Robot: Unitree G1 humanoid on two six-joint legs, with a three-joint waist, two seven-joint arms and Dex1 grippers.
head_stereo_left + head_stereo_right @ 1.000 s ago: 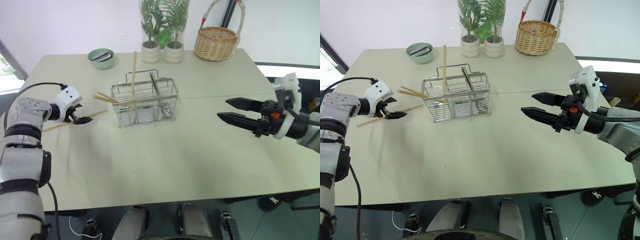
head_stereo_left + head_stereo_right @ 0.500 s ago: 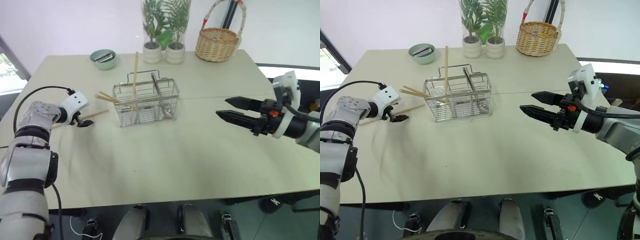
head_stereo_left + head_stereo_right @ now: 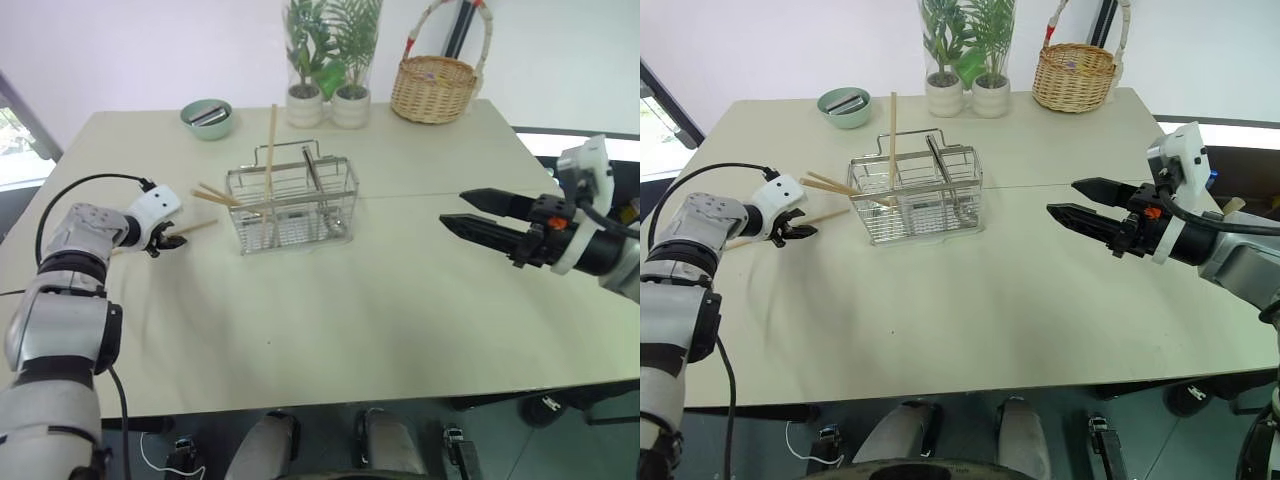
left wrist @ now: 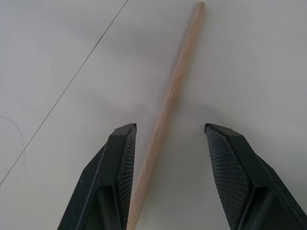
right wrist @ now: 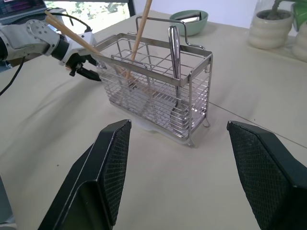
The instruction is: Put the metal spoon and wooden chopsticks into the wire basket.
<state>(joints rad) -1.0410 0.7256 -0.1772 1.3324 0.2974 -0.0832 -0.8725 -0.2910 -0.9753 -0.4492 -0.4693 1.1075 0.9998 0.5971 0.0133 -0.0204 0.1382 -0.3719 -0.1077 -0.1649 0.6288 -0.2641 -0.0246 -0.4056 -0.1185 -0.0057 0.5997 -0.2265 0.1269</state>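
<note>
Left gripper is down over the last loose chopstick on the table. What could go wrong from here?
1. The chopstick lies off-centre between the left gripper fingers, near one pad, so closing may roll it away rather than pinch it.
2. Chopsticks already in the wire basket lean out toward that gripper; lifting across could knock them.

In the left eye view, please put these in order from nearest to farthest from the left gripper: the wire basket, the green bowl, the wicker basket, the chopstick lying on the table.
From the left gripper:
1. Chopstick on the table, lying between its fingers.
2. Wire basket, at the table's middle, to the gripper's right.
3. Green bowl, at the far edge.
4. Wicker basket, at the far right corner.
</note>
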